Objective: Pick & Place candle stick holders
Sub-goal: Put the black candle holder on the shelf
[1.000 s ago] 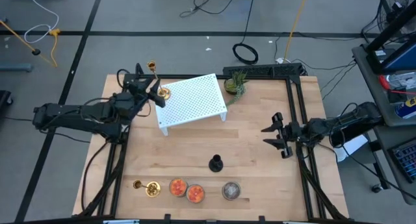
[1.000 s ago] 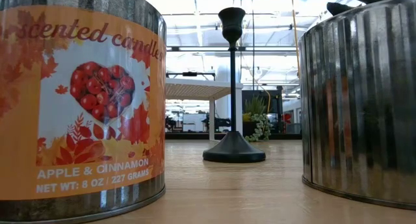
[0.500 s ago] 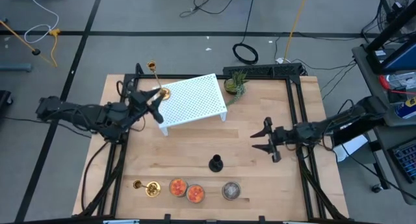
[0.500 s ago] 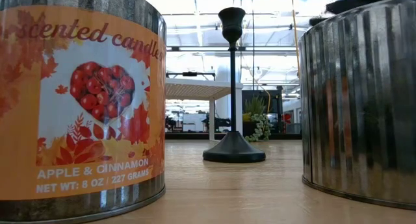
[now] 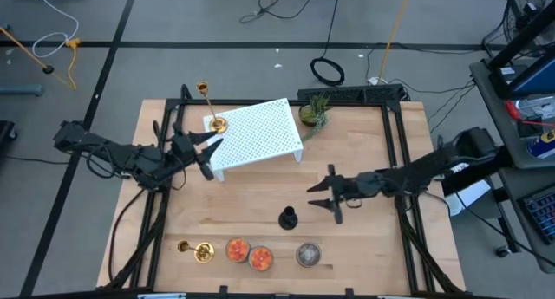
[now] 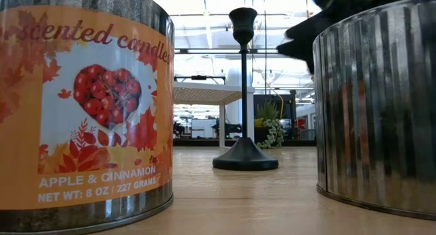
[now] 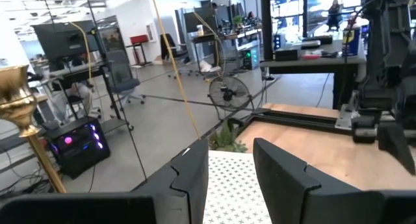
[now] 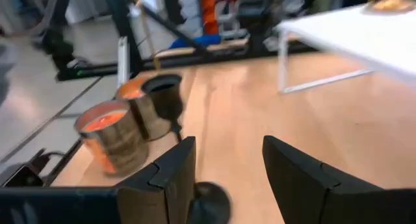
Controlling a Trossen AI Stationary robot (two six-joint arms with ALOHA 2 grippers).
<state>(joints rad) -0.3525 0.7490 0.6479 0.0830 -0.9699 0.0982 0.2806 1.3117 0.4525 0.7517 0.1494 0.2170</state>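
**Right jaws open beside the black holder; left jaws open off the shelf corner**

Take the white perforated shelf (image 5: 256, 136) as your landmark; it stands on the desk (image 5: 347, 238) toward its far side.

One gold candle stick holder (image 5: 211, 108) stands upright on the shelf's far-left corner, its base on the perforated top. In your left wrist view its cup and stem (image 7: 26, 130) rise at the side, with nothing gripping them.

Your left gripper (image 5: 204, 153) sits just off the shelf's left end, near its front leg. Its jaws are spread apart and hold nothing. The wrist view shows the two dark fingers (image 7: 188, 175) parted over the white perforated surface (image 7: 237, 185).

The black candle stick holder (image 5: 289, 218) stands upright on the desk, in front of the shelf and well apart from it. From the low camera you see it (image 6: 244, 92) standing straight on its flared base, with the shelf (image 6: 204, 95) behind it.

Your right gripper (image 5: 325, 197) hovers in front of the shelf's right end, just beside the black holder and not touching it. Its jaws are apart and empty. In the right wrist view the holder's cup (image 8: 164, 94) is visible past the fingers (image 8: 172, 172).

The second gold holder (image 5: 196, 250) stands upright at the desk's near edge, in front of the shelf's left end. Beside it stand two orange candle tins (image 5: 249, 253), and further along a silver tin (image 5: 308, 255). A small plant (image 5: 314, 113) stands just off the shelf's far-right corner.
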